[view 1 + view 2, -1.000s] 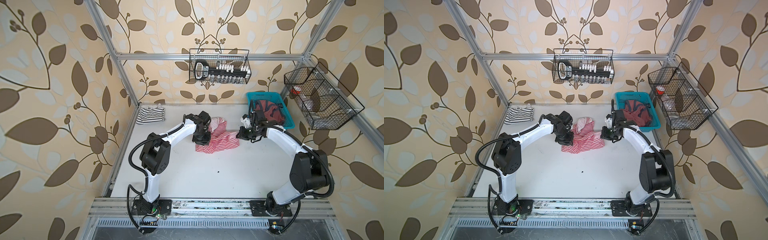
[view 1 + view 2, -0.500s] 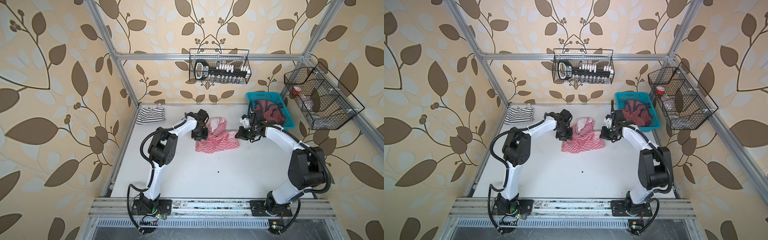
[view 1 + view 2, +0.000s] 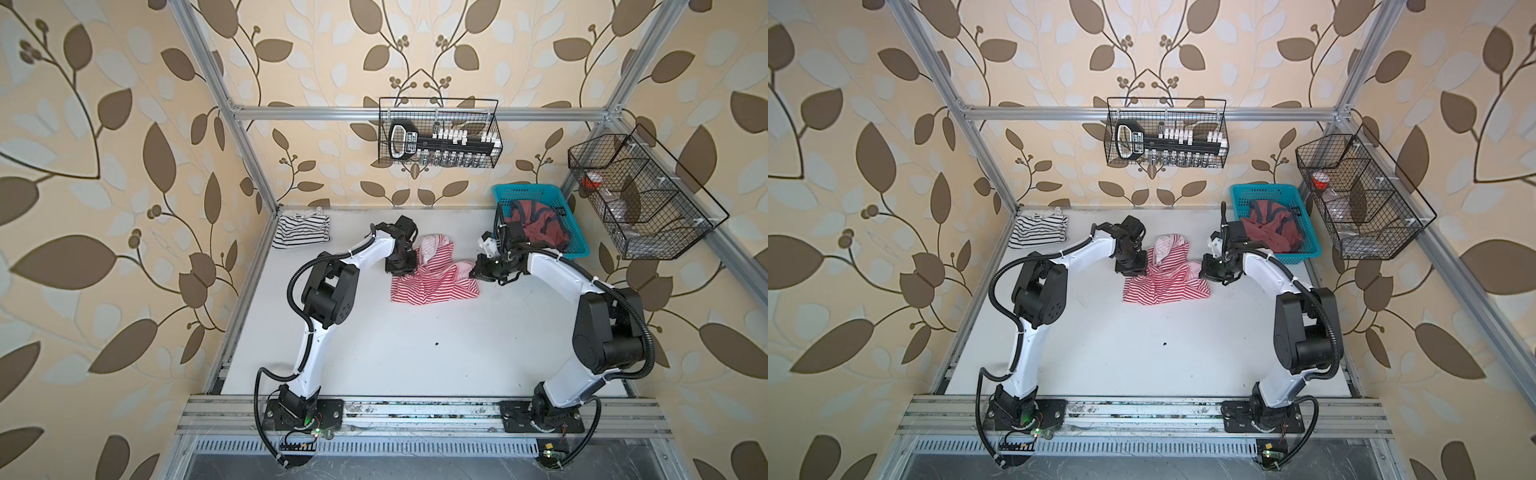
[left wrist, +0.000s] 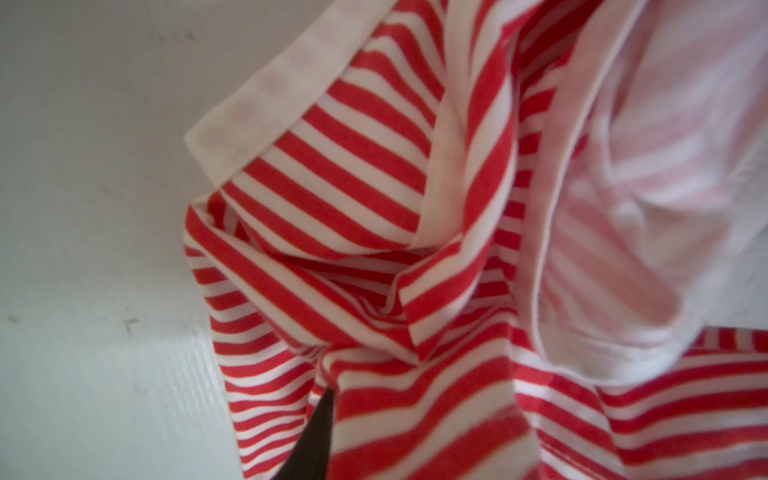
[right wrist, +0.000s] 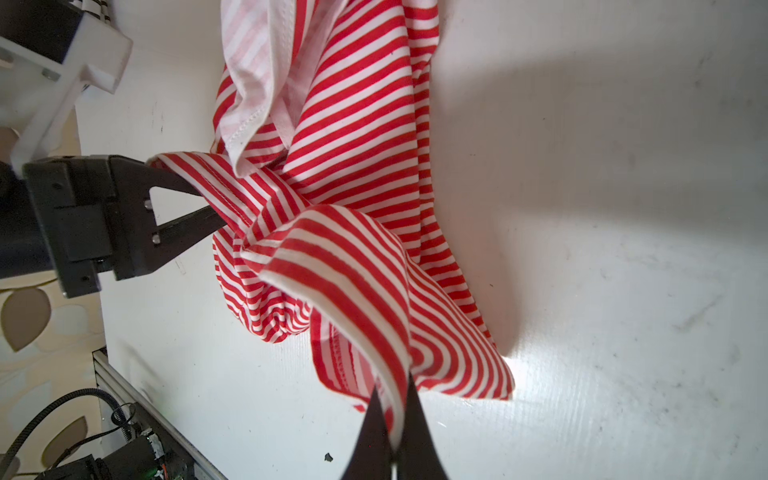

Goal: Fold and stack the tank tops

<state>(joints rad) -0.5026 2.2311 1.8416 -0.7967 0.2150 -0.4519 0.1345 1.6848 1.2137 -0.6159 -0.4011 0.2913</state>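
Folding looks half done: black-striped tank top [image 3: 302,232] lies folded far left, while only right pincer [image 3: 472,274] clamps the crumpled red-striped tank top [image 3: 432,287].

red-striped tank top [image 3: 432,286]: white with thin red stripes; its turned-out inner face shows the stripes faded to pale pink; edge band plain white
black-striped tank top [image 3: 302,231]: white with bold black stripes
table [image 3: 415,353]: white, with a few dark specks
basket [image 3: 528,192]: turquoise
cloth in the basket [image 3: 536,224]: dark red with grey-blue trim
left arm [image 3: 370,251] and right arm [image 3: 552,270]: white shells, black joints
jaws: black
wire racks [image 3: 438,133]: black
walls [image 3: 104,208]: beige, patterned with brown and pale leaves
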